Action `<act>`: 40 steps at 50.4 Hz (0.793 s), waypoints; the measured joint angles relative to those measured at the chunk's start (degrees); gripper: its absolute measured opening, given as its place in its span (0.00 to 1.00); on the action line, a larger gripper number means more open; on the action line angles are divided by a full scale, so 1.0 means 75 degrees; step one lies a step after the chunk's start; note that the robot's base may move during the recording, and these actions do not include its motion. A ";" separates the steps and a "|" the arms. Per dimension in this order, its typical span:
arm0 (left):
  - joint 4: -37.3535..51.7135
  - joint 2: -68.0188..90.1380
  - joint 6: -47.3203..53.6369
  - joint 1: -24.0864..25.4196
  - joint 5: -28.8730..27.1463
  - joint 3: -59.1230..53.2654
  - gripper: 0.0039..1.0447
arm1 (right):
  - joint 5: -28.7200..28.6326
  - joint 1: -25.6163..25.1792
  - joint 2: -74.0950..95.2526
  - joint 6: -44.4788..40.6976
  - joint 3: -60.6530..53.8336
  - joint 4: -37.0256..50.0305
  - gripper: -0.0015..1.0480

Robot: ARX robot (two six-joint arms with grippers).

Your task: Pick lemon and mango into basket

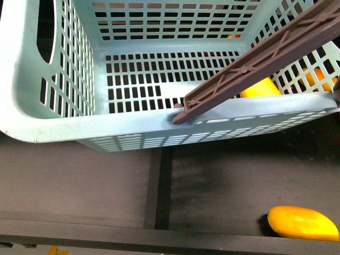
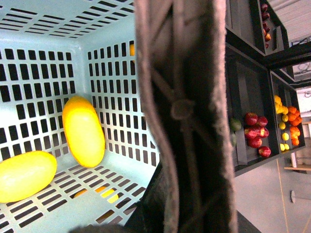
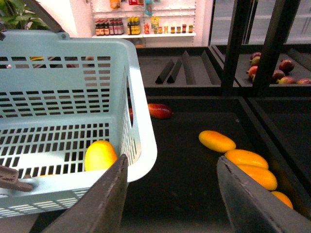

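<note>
With a lemon (image 2: 24,175) and a mango (image 2: 83,131) lying on the floor of the basket (image 1: 48,79), the right gripper (image 3: 170,194) hangs wide apart and empty just outside its rim, the left unseen, so it should back straight away without nudging that rim.

We see red fruit (image 2: 256,131) in one black shelf bin (image 2: 243,87), oranges (image 2: 293,124) in the next bin over. Bottles (image 3: 104,26) line the far wall shelf, plant (image 3: 17,12) near them.
</note>
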 joint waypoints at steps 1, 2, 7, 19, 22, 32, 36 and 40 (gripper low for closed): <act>0.0000 0.0000 0.0000 0.0000 -0.0003 0.0000 0.04 | 0.0000 0.0000 0.0000 0.0000 0.0000 -0.0003 0.58; 0.0000 0.0000 0.0000 0.0000 0.0000 0.0000 0.04 | 0.0000 0.0000 0.0000 0.0000 0.0000 0.0000 0.60; 0.0000 0.0000 0.0000 0.0000 -0.0003 0.0000 0.04 | 0.0000 0.0000 0.0000 0.0000 0.0000 -0.0003 0.76; -0.0353 0.0221 -0.0609 0.0093 -0.3276 0.0017 0.04 | 0.0003 0.0000 -0.0006 0.0000 0.0000 -0.0003 0.92; -0.0055 0.0297 -0.0729 0.0449 -0.3293 -0.0134 0.04 | 0.0003 0.0000 -0.0006 0.0000 0.0000 -0.0003 0.92; 0.0507 0.1209 -0.1746 0.1897 -0.3139 -0.0009 0.04 | -0.0006 0.0000 -0.0006 0.0000 0.0000 -0.0003 0.92; 0.0545 0.2023 -0.2398 0.2585 -0.3089 0.0673 0.04 | 0.0000 0.0000 -0.0006 0.0000 0.0000 -0.0003 0.92; 0.0391 0.2795 -0.3013 0.3104 -0.3136 0.1615 0.04 | 0.0000 0.0000 -0.0006 0.0000 0.0000 -0.0003 0.92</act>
